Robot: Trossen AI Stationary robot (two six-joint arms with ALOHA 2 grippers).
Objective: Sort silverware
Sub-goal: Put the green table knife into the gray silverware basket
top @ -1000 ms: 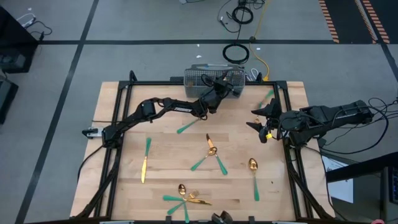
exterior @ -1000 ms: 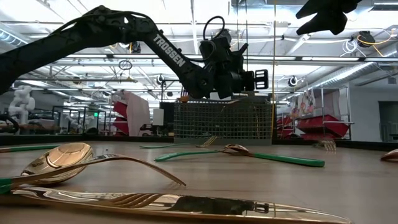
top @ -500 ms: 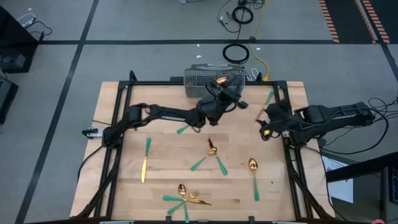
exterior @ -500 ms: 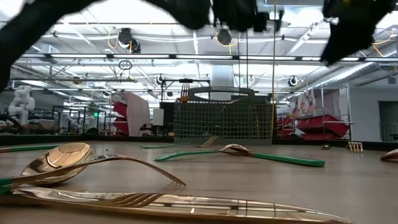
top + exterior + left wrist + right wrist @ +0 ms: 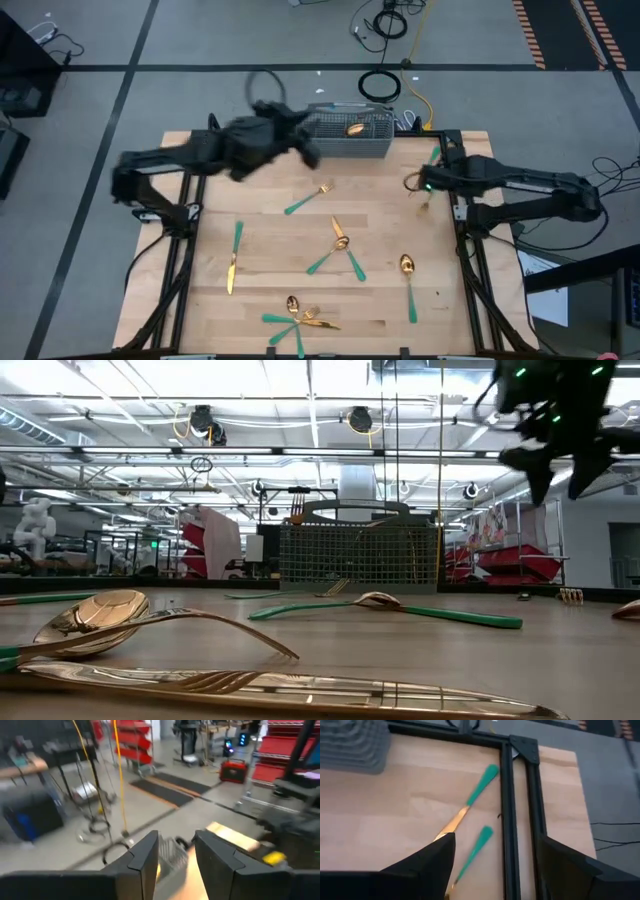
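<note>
We see pale wood-plank counter (image 5: 270,260), black metal frame round edges. Grey wire-mesh caddy (image 5: 345,133) at far edge, boxy, gold-headed fork and spoon inside. Silverware with shiny gold heads and slim teal-green handles (image 5: 335,243) scattered flat across counter: spoons, forks, knives, most toward near edge, two beside right frame rail. Left pincer (image 5: 175,855) raised left of caddy, fingers apart, holding nothing. Right pincer (image 5: 492,865) over those two pieces, spread wide, empty. No readable writing.
</note>
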